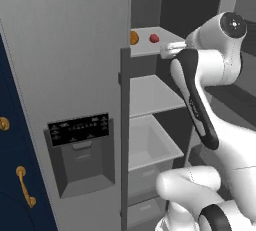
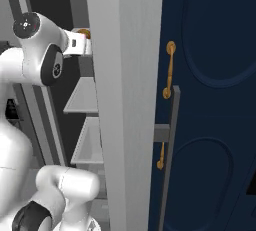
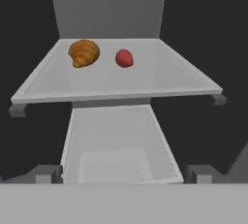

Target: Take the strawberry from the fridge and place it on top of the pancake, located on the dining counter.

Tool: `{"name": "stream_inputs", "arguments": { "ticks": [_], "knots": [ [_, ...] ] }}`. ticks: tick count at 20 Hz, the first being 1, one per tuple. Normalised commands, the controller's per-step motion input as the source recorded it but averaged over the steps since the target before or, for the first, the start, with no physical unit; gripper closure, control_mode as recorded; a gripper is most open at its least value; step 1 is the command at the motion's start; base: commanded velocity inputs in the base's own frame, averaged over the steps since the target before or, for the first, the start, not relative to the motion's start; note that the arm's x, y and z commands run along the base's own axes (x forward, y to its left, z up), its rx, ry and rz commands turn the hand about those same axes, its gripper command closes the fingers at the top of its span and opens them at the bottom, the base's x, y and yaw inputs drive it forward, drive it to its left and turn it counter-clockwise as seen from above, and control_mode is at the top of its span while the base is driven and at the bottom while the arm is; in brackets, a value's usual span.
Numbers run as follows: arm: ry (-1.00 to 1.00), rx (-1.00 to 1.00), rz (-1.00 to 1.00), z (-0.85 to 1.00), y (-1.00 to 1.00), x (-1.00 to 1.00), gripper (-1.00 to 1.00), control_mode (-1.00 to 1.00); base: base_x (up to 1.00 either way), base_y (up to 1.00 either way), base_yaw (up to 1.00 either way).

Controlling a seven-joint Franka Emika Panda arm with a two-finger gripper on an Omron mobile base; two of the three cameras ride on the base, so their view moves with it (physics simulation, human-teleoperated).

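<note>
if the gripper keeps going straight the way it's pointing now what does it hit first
Probably the front edge of the fridge shelf, which sits near the centre of the hand view. The strawberry lies further back and higher, beside an orange-brown pastry. Depth is unclear.

You see the strawberry on the fridge shelf, just right of a croissant, a bin below the shelf
</note>
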Motion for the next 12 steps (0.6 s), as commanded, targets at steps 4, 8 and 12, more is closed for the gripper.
{"name": "stream_inputs", "arguments": {
  "ticks": [4, 8, 12],
  "knots": [
    [0.01, 0.03, 0.0, 0.12, -0.01, 1.0, -1.0, -1.0, 0.0, 0.0, 0.0],
    [0.01, 0.0, 0.0, 0.0, -0.02, 0.94, -1.0, -1.0, 0.0, 0.0, 0.0],
    [0.09, 0.0, 0.1, -0.02, -0.02, 0.73, -1.0, -1.0, 0.0, 0.0, 0.0]
  ]
}}
